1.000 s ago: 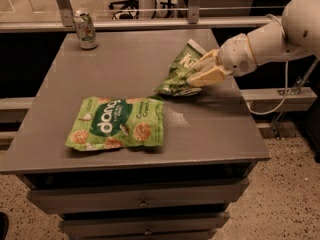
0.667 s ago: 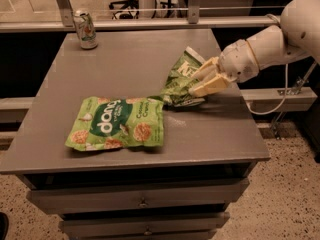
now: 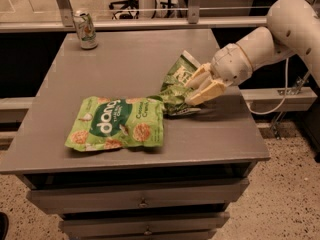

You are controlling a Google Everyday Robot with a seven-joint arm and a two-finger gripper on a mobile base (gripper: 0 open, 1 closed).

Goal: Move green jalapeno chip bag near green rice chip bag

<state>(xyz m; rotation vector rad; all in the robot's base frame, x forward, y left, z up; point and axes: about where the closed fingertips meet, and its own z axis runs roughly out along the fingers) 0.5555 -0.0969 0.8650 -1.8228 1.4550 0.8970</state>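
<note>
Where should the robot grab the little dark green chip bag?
By its raised right edge in this view, coming from the right. The green jalapeno chip bag stands tilted and crumpled there, giving a thin flap to pinch, and the gripper is opening at just that spot. Its left end touches the green rice chip bag, so that side is crowded.

Tool [image 3: 191, 90] opening over green jalapeno chip bag [image 3: 174, 84], hiding its right edge; arm [image 3: 287, 21] cut off right.

Table [image 3: 225, 134] carries rice chip bag [image 3: 117, 124], can [image 3: 85, 30], and jalapeno bag [image 3: 173, 95] being released by end effector [image 3: 190, 92].
</note>
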